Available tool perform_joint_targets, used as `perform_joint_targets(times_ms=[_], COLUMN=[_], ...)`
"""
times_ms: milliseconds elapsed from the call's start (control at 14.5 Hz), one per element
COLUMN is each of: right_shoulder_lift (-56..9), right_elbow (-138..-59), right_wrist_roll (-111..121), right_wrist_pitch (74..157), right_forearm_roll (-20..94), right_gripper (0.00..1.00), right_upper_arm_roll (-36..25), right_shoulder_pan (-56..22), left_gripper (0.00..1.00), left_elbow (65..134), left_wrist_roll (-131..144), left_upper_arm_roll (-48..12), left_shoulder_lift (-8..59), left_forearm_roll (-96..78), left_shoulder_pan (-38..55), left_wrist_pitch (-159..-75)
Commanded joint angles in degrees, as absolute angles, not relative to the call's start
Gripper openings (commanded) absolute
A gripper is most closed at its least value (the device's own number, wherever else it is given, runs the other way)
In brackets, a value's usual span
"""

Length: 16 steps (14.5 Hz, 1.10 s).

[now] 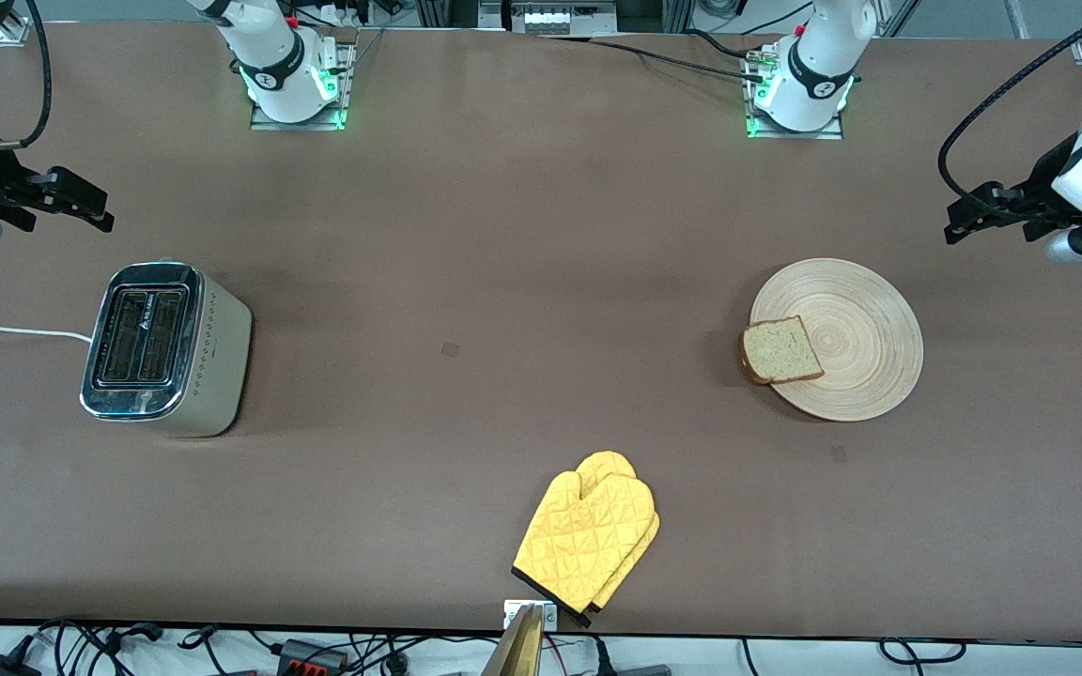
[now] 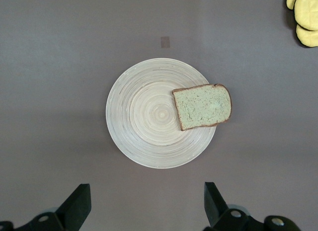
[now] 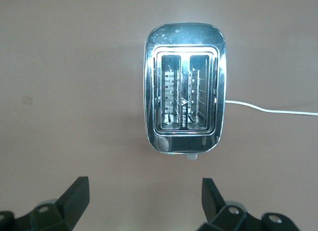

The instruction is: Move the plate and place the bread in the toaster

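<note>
The round light-wood plate (image 1: 856,329) (image 2: 144,116) lies toward the left arm's end of the table. The bread (image 1: 780,350) (image 2: 202,106), one square slice, rests on the plate's rim at the side facing the toaster and overhangs it slightly. The toaster (image 1: 165,349) (image 3: 184,87) stands upright toward the right arm's end, both slots empty. My left gripper (image 1: 987,214) (image 2: 146,191) hangs open over bare table beside the plate, holding nothing. My right gripper (image 1: 81,205) (image 3: 144,186) hangs open over bare table beside the toaster, also holding nothing.
A yellow quilted oven mitt (image 1: 588,540) (image 2: 304,17) lies near the table's front edge, midway along it. The toaster's white cord (image 1: 6,330) (image 3: 268,109) runs off toward the right arm's end of the table.
</note>
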State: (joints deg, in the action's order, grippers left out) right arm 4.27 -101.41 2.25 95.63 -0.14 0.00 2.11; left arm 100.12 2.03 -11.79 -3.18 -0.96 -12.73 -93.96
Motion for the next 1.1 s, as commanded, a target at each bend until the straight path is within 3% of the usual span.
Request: perform_joint_targets(times_ms=[0, 414, 1034], right_shoulder_lift=[5.97, 5.80, 5.54], right_elbow=[-102.74, -102.48, -102.65], right_wrist_roll=[2.29, 2.29, 2.29], right_wrist_pitch=[95.10, 95.36, 95.89], right_forearm_roll=[-0.53, -0.62, -0.62], right_gripper=[1.00, 1.00, 1.00], right_upper_arm_roll=[0.18, 0.26, 0.26], right_shoulder_pan=[2.37, 2.29, 2.37], left_gripper=[1.00, 1.00, 1.00], left_elbow=[98.44, 98.35, 96.06], left_wrist_roll=[2.72, 2.55, -3.74], left_upper_arm_roll=[-11.78, -11.69, -10.99], left_shoulder_lift=[-2.37, -0.01, 16.50], left_forearm_roll=[-1.58, -1.76, -15.54], left_shoulder_pan=[-12.66, -12.92, -25.82], left_wrist_pitch=[-93.16, -93.34, -88.59])
